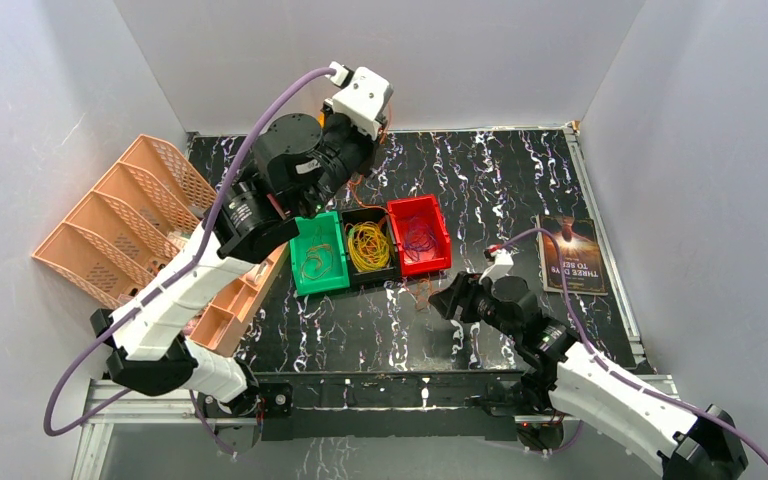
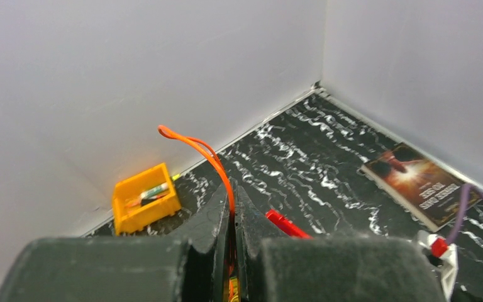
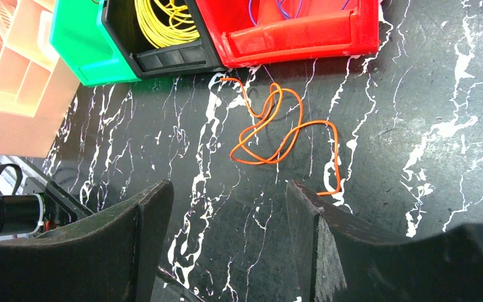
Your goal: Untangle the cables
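The left gripper (image 2: 233,211) is raised at the far side of the table (image 1: 500,180), behind the bins, with its jaws pressed together on a thin orange cable (image 2: 204,148) that arches up and leftward out of the pinch in the left wrist view. The right gripper (image 3: 226,207) hangs over the near right part of the table with its jaws spread wide and nothing between them. Just beyond it a loose orange strand (image 3: 277,129) lies in loops on the black marbled surface, its far end close to the near walls of the bins. Three bins stand side by side in the middle of the table: the green bin (image 3: 82,50) on the left with orange loops (image 1: 318,262) in it, the black bin (image 3: 163,60) in the middle holding a bunch of yellow cables (image 3: 163,22), and the red bin (image 3: 302,34) on the right holding purple cables (image 1: 420,240). A peach desk rack (image 1: 125,215) sits at the left edge, a book (image 1: 570,255) lies flat at the right, and a small orange box (image 2: 146,204) stands against the far wall
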Robot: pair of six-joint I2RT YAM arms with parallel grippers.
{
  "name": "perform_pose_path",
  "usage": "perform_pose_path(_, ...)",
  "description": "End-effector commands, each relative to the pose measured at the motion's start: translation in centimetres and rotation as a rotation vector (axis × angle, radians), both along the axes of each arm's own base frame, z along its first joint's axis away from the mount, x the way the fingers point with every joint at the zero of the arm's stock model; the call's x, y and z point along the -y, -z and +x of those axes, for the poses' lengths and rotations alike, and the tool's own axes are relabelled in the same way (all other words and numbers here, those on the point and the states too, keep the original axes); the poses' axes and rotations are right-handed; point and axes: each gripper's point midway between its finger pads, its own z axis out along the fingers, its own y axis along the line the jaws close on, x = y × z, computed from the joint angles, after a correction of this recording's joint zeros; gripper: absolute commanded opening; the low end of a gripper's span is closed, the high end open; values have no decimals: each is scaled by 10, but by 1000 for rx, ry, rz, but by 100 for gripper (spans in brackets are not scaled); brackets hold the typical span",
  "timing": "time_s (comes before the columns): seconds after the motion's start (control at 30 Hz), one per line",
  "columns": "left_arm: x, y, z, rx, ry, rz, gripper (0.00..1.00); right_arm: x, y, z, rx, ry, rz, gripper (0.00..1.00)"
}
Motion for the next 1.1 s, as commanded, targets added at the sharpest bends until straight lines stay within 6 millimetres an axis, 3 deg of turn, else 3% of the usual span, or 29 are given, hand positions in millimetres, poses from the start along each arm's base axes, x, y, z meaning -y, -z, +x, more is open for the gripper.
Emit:
perform_pose_path(0.0, -41, 7, 9, -6, -135, 42, 0, -10, -35, 10, 90, -15, 59, 75)
perform_pose_path(0.27, -81, 37, 46, -107, -236, 33, 0, -12, -32, 11, 85, -22, 46, 75)
perform_pose_path(0.33, -94, 32, 44, -99, -257, 21, 0, -11, -29, 10, 80, -22, 45, 75)
perform_pose_path(0.77, -112, 66, 54, -162, -308, 44, 0, -12, -23, 9, 61, -19, 47, 75)
perform_pose_path(1.07, -121, 77, 56, -180, -330, 55, 0, -12, -21, 9, 54, -17, 43, 75)
